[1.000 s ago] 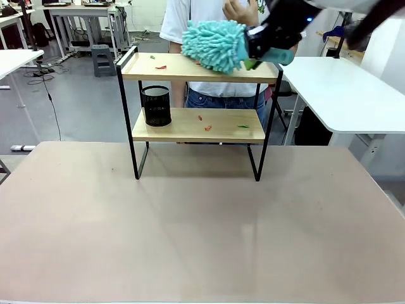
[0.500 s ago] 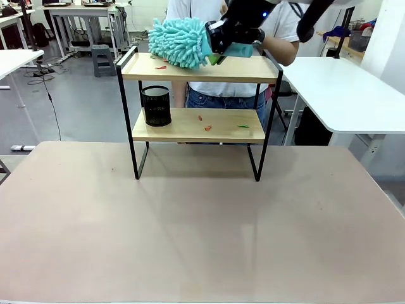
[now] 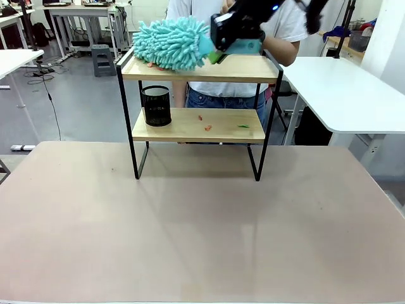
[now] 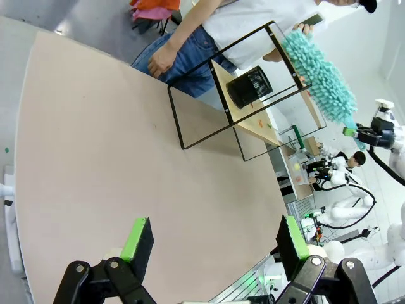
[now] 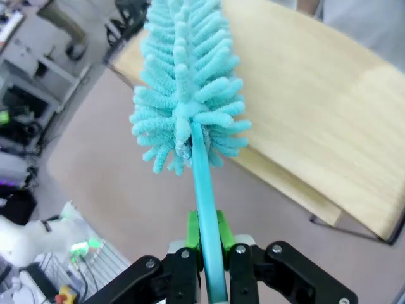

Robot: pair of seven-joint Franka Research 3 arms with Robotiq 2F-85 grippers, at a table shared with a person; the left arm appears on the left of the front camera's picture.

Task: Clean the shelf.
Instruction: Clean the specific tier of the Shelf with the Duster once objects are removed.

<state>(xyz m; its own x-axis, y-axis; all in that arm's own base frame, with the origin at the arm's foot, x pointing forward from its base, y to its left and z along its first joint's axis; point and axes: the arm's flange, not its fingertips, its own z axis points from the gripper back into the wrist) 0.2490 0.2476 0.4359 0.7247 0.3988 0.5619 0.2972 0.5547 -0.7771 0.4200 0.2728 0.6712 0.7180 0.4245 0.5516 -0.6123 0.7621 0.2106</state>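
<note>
The shelf (image 3: 199, 125) stands at the table's far side: two light wooden boards in a thin black frame. My right gripper (image 3: 216, 38) is shut on the handle of a teal fluffy duster (image 3: 171, 43), whose head lies over the left end of the top board (image 3: 240, 68). In the right wrist view the duster (image 5: 186, 82) stretches away from the gripper (image 5: 207, 253) across the top board (image 5: 316, 120). Small red and green scraps (image 3: 207, 127) lie on the lower board. My left gripper (image 4: 212, 237) hangs open above the table, the shelf (image 4: 243, 95) far off.
A black mesh cup (image 3: 156, 106) sits on the lower board's left end. A person in a white shirt (image 3: 285, 25) stands right behind the shelf. A white side table (image 3: 342, 88) is at the right. The brown table (image 3: 190, 228) spreads in front.
My right gripper has swept the duster leftward along the top board, from its right half to its left end. The red scrap seen there earlier is now showing at the duster head's lower edge.
</note>
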